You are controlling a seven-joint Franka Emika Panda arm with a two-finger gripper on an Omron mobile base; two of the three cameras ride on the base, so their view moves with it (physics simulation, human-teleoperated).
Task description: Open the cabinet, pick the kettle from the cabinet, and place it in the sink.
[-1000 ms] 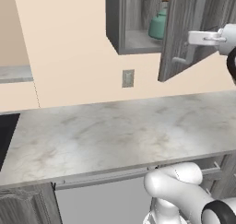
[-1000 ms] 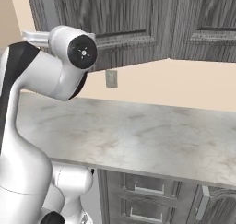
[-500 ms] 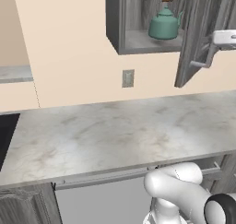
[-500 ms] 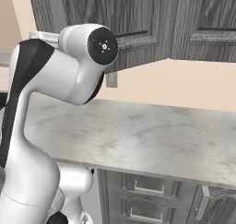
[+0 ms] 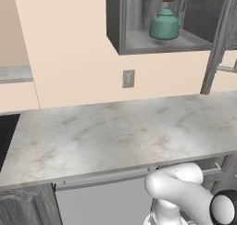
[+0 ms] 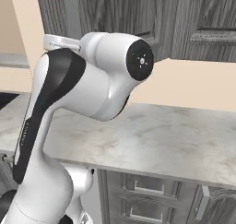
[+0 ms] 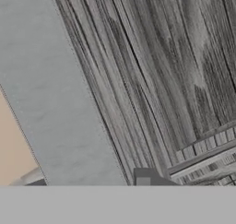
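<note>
Teal kettle (image 5: 165, 26) on open cabinet (image 5: 139, 39) shelf, door (image 5: 221, 39) edge-on alongside; gripper state unclear.

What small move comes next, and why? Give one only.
Probably keep swinging the door further open. The cabinet door is still swinging open, and the kettle sits upright and unobstructed on the shelf, its arched handle on top.

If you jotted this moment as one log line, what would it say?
stage: opening cabinet | door: still swinging open | kettle: upright on shelf, untouched | counter below | gripper: state unclear
</note>
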